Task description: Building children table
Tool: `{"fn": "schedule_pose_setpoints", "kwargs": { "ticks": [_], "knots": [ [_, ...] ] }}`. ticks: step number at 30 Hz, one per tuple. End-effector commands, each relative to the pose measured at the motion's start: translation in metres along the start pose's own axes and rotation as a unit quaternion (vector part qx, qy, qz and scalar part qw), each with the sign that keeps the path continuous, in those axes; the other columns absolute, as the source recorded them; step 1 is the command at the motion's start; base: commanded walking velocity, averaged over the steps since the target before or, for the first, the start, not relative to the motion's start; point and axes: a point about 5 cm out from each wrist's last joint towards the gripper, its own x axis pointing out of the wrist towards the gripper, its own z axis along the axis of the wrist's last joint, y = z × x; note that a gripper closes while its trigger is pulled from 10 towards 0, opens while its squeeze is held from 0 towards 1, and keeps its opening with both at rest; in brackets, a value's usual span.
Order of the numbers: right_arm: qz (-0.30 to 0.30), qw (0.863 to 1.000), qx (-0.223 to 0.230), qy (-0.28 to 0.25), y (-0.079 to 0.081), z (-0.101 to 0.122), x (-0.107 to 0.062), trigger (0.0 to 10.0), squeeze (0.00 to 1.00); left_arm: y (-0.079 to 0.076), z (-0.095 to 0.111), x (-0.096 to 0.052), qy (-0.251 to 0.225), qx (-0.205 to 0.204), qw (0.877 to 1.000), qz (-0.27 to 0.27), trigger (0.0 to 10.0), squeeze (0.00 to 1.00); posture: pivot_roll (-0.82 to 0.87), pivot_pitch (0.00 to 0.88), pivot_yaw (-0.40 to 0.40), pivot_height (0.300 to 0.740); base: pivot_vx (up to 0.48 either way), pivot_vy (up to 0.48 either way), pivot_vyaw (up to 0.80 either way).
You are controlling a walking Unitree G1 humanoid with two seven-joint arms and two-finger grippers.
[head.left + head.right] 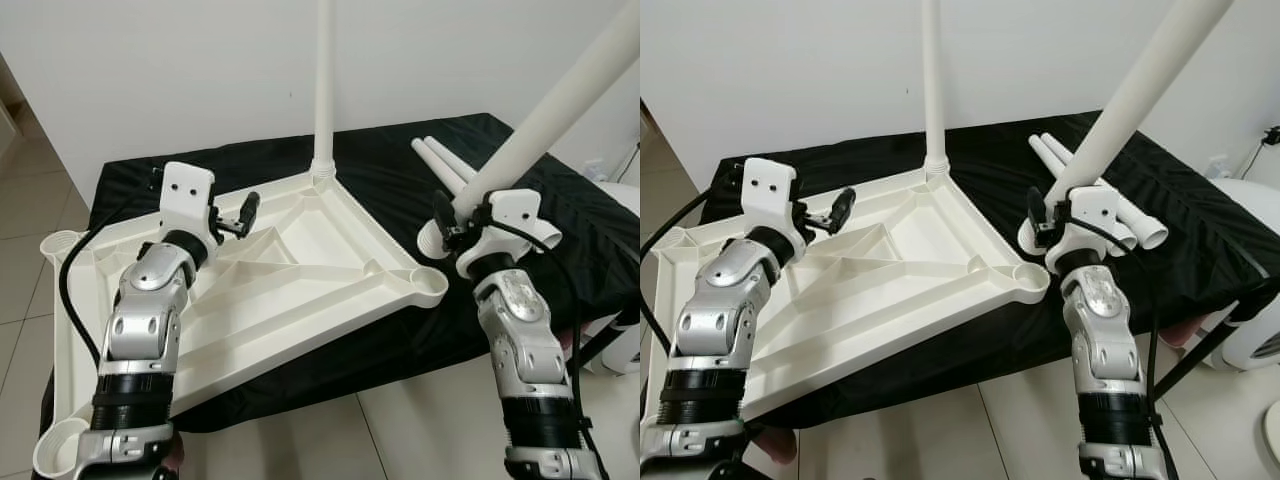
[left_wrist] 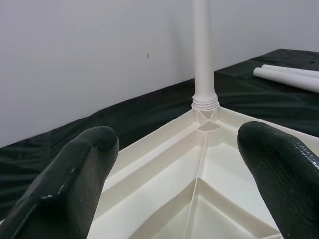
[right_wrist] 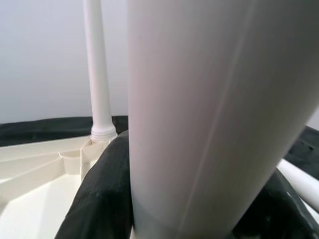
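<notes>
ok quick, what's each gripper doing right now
Left gripper: jaws open, holding nothing, over the upturned tabletop.
Right gripper: jaws shut on a white table leg, held tilted near the tabletop's corner socket.

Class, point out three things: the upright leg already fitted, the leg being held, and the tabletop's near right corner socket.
upright leg (image 1: 324, 90), left eye view, mid-shaft
held leg (image 1: 560, 110), left eye view, mid-shaft
corner socket (image 1: 432, 284), left eye view, rim

table tops (image 1: 300, 270): one, white, upside down
legs standing in a corner (image 1: 324, 80): one
legs held up (image 1: 560, 110): one
legs lying flat (image 1: 445, 165): two
black cloths (image 1: 400, 160): one
</notes>
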Motion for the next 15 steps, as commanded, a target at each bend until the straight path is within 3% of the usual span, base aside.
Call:
{"fn": "schedule_pose_setpoints", "kwargs": {
  "ticks": [1,15],
  "knots": [
    [-0.002,1.000,0.003,-0.015,0.000,0.005,-0.002,10.0,0.00,0.009,0.001,-0.005,-0.012,-0.001,0.994,0.112,10.0,0.00,-0.10,0.000,0.081,0.740,0.000,0.000,0.00],
    [-0.014,1.000,0.009,0.019,0.004,-0.002,-0.017,10.0,0.00,-0.002,-0.009,-0.022,-0.028,-0.007,0.993,0.119,10.0,0.00,-0.10,0.015,0.080,0.740,0.000,0.000,0.00]
  ]
}}
